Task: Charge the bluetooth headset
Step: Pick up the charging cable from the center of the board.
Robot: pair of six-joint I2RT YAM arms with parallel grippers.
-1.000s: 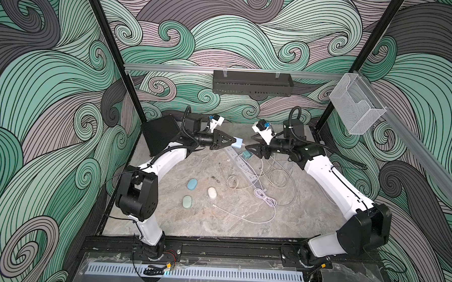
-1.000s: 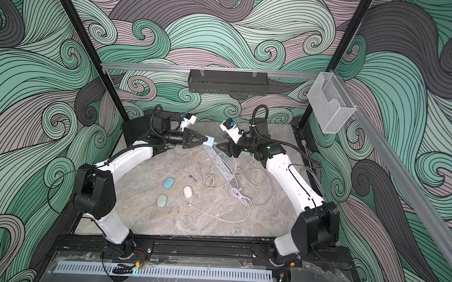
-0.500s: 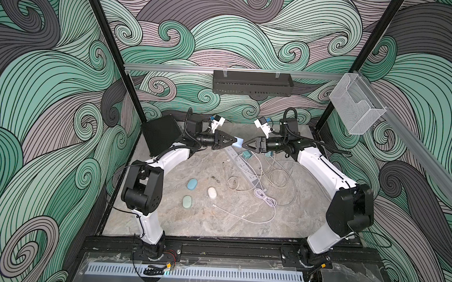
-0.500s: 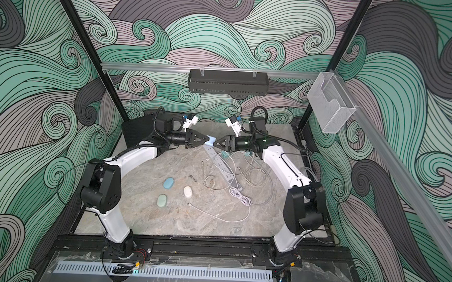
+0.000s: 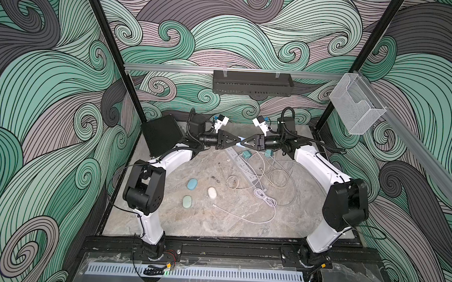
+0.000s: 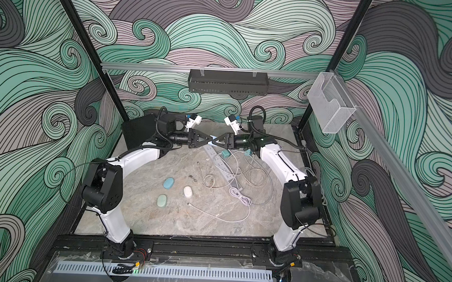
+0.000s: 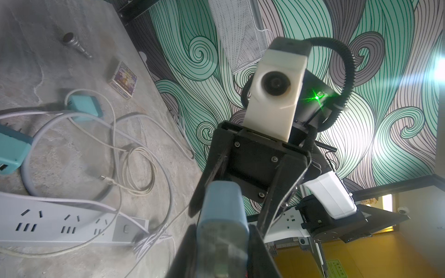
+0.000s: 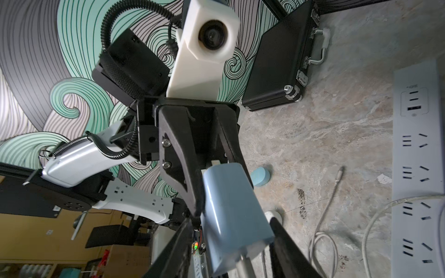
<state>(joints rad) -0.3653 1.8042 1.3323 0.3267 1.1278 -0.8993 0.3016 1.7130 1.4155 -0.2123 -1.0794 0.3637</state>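
Bluetooth headset cases, by their look, lie loose on the grey marbled table (image 5: 216,225), near its middle and apart from each other: a blue oval pebble (image 5: 192,184), a white oval pebble (image 5: 212,192) and a green oval pebble (image 5: 187,201). A pale blue rounded block (image 8: 231,207) is held in the air over the far end of the white power strip (image 5: 242,166); whether it is a fourth case or a charger is hard to tell. In both top views it shows only as a pale sliver between the fingertips. In the left wrist view its near end is blurred and cut off by the frame.

Two teal adapters lie near the strip.

Both arms rise from the front rail, bend at the elbow and reach inward. Their wrists are level, and the claws meet tip to tip above the table's back part. The left gripper (image 5: 237,140) is clamped on the block. The right gripper (image 5: 245,142) straddles its other end with the jaws parted, a gap showing on at least one side.
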